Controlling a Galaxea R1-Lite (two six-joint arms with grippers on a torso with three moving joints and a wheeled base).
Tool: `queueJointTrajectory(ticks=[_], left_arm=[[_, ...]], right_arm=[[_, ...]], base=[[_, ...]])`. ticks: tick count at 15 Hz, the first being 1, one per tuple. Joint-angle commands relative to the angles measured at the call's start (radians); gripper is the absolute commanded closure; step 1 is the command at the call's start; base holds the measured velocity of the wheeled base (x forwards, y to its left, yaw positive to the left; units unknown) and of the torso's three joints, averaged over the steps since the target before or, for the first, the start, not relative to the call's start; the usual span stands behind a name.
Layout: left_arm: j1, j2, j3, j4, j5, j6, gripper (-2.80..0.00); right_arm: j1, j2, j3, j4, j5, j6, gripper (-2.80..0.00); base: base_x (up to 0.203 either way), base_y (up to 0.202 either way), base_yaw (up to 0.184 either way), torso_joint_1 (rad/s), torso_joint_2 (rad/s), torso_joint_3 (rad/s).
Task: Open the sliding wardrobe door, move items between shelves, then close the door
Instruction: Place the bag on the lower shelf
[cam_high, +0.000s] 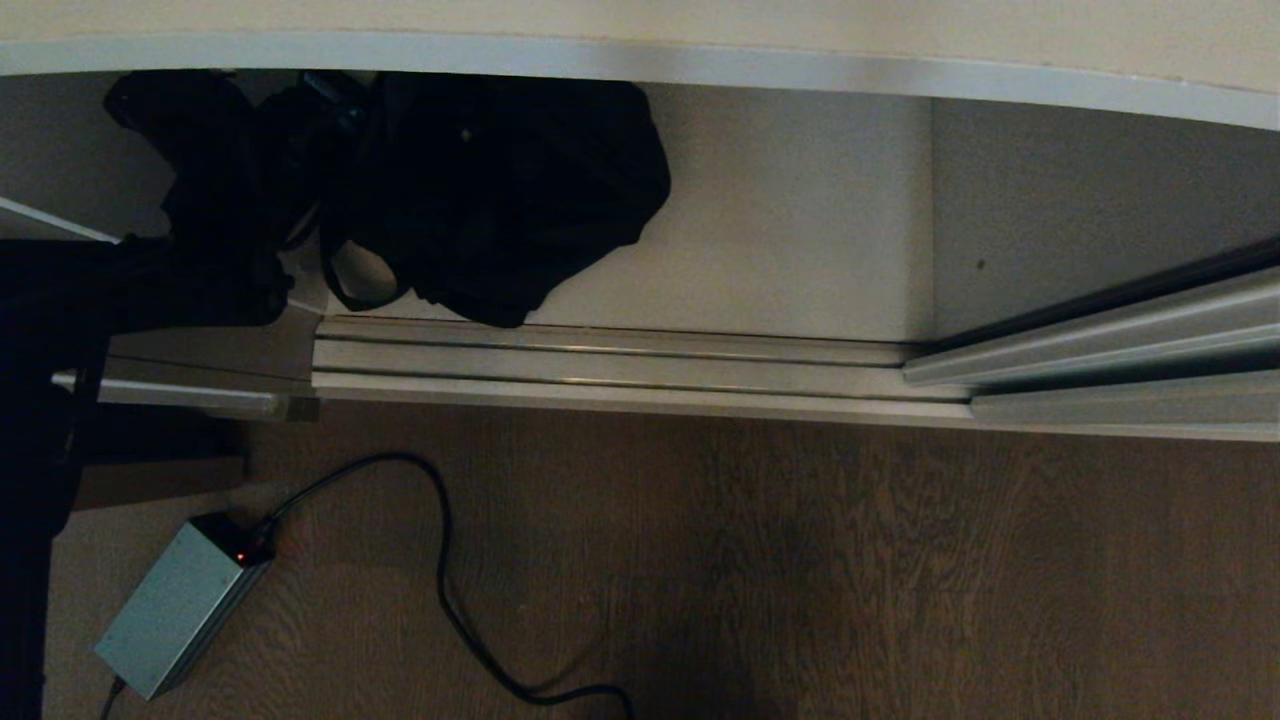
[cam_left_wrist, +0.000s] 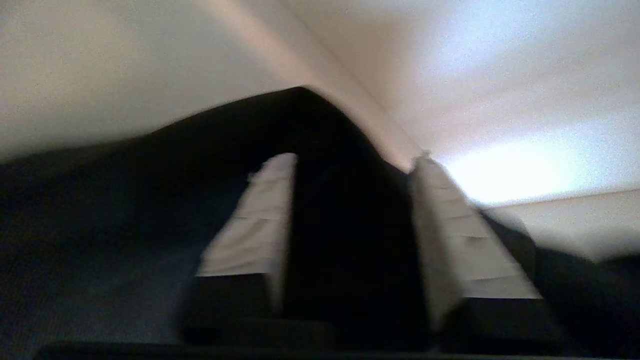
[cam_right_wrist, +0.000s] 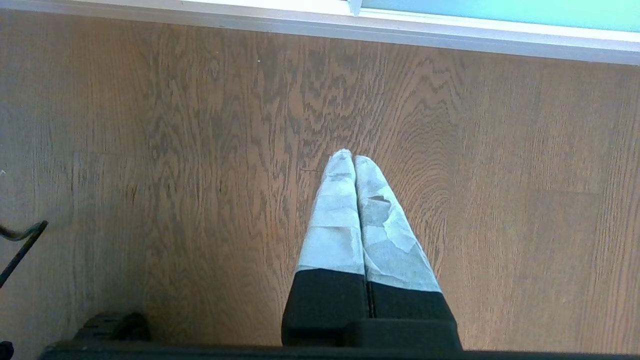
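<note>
Left gripper (cam_left_wrist: 350, 200): my fingers (cam_left_wrist: 260, 215) stand spread apart inside the wardrobe, black fabric in the gap between them; whether the pads touch it I cannot tell, the wrist view is smeared. In the head view my left arm comes in from 9 o'clock as a dark mass, merging with the bag.

Black drawstring bag (cam_high: 490, 190): slumped on the bottom shelf (cam_high: 790, 230) at about 11 o'clock of the head view, just under the edge of the shelf above. One lobe hangs toward the floor track; a cord loop (cam_high: 350, 285) droops at its lower left.

Houndstooth cushion: not seen in any view.

Sliding wardrobe door (cam_high: 1100, 330): only its bottom rail shows, at 3 o'clock of the head view, sitting on the track, pushed to the right; the compartment holding the bag stands open.

Floor track (cam_high: 620, 365): ridged cream strip running 9 to 3 o'clock across the wardrobe's front.

Right gripper (cam_right_wrist: 354, 160): fingers pressed together, holding nothing, hanging over the wood floor (cam_right_wrist: 150, 150). Mint door panel (cam_right_wrist: 500, 7) and cream frame at 12 o'clock of that view.

Power brick (cam_high: 175, 610): grey, on the floor at 7 o'clock of the head view, a red light by its plug, black cable (cam_high: 445, 580) looping toward 6 o'clock.
</note>
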Motion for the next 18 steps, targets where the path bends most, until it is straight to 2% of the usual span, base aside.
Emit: queueJointTrajectory(ticks=[1, 5, 8, 13, 14, 15, 17, 18], left_arm=[[-0.028, 0.016, 0.000, -0.011, -0.003, -0.029, -2.80], [-0.043, 0.002, 0.001, -0.068, 0.004, -0.099, -2.80], [-0.058, -0.015, 0.003, -0.054, 0.004, -0.105, -2.80], [-0.141, -0.055, 0.005, 0.145, -0.083, -0.099, -2.80], [-0.162, -0.066, 0.006, 0.184, -0.082, -0.091, -2.80], [-0.170, -0.077, 0.006, 0.232, -0.083, -0.089, 0.00], [-0.185, -0.102, 0.007, 0.346, -0.072, -0.085, 0.00], [-0.189, -0.106, 0.007, 0.353, -0.031, -0.084, 0.00]], right_arm=[[0.000, -0.003, 0.000, 0.000, 0.000, 0.000, 0.00], [0.000, -0.003, 0.000, 0.000, 0.000, 0.000, 0.00], [0.000, -0.003, 0.000, 0.000, 0.000, 0.000, 0.00], [0.000, -0.003, 0.000, 0.000, 0.000, 0.000, 0.00], [0.000, -0.003, 0.000, 0.000, 0.000, 0.000, 0.00], [0.000, -0.003, 0.000, 0.000, 0.000, 0.000, 0.00], [0.000, -0.003, 0.000, 0.000, 0.000, 0.000, 0.00], [0.000, -0.003, 0.000, 0.000, 0.000, 0.000, 0.00]], base=[[0.000, 0.000, 0.000, 0.000, 0.00, 0.000], [0.000, 0.000, 0.000, 0.000, 0.00, 0.000], [0.000, 0.000, 0.000, 0.000, 0.00, 0.000], [0.000, 0.000, 0.000, 0.000, 0.00, 0.000], [0.000, 0.000, 0.000, 0.000, 0.00, 0.000], [0.000, 0.000, 0.000, 0.000, 0.00, 0.000], [0.000, 0.000, 0.000, 0.000, 0.00, 0.000], [0.000, 0.000, 0.000, 0.000, 0.00, 0.000]])
